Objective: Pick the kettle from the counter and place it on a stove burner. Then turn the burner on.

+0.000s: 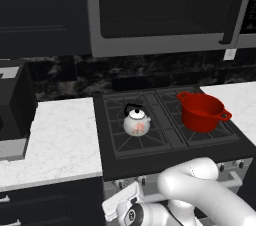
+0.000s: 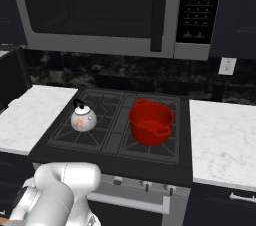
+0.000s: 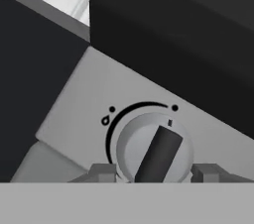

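The small white-grey kettle [image 1: 136, 122] [image 2: 83, 118] stands upright on the front-left stove burner [image 1: 131, 142] [image 2: 70, 134] of the black cooktop, free of the gripper. The white marble counter [image 1: 60, 140] [image 2: 30, 115] lies to its left. In the hand view my gripper [image 3: 154, 171] is down at the stove's front panel. Its two finger tips [image 3: 103, 171] press against either side of a round grey knob [image 3: 154, 151] with a black bar handle, which points up and slightly right, just short of the small tick mark.
A red two-handled pot [image 1: 201, 112] [image 2: 150, 122] sits on the front-right grate. A microwave [image 2: 100, 10] hangs over the cooktop. A dark appliance [image 1: 15, 105] stands on the left counter. My arm's white links bend low in front of the stove.
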Tool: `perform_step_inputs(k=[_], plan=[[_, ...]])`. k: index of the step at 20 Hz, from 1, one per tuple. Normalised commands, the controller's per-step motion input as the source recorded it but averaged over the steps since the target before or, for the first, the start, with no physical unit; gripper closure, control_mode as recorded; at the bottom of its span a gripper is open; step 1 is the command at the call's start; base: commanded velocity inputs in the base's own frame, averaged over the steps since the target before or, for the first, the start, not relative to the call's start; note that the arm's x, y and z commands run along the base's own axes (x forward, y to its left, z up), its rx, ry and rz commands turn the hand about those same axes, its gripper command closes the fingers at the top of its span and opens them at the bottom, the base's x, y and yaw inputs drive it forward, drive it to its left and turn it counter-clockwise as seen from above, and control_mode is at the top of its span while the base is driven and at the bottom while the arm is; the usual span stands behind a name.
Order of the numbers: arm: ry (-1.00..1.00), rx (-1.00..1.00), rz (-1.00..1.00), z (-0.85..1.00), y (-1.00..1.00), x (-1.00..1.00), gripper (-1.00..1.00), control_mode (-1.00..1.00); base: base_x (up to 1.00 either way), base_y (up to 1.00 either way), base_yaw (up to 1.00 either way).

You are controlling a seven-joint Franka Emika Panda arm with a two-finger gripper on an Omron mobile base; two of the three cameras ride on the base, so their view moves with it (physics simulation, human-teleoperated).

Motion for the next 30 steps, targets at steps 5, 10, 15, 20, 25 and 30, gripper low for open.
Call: perform_step_inputs(k=[5, 10, 15, 20, 25, 30], plan=[[0.13, -0.23, 0.23, 0.23, 0.31, 0.03, 1.0, -1.0, 0.0, 0.0, 0.0], [0.11, -0.25, 0.2, 0.22, 0.36, 0.0, 1.0, -1.0, 0.0, 0.0, 0.0], [0.11, -0.26, 0.18, 0.21, 0.39, 0.0, 1.0, -1.0, 0.0, 0.0, 0.0], [0.1, -0.3, 0.19, 0.3, 0.46, 0.0, 1.0, -1.0, 0.0, 0.0, 0.0], [0.11, -0.33, 0.22, 0.37, 0.5, 0.0, 1.0, -1.0, 0.0, 0.0, 0.0], [0.15, -0.33, 0.22, 0.38, 0.52, -0.01, 1.0, -1.0, 0.0, 0.0, 0.0]])
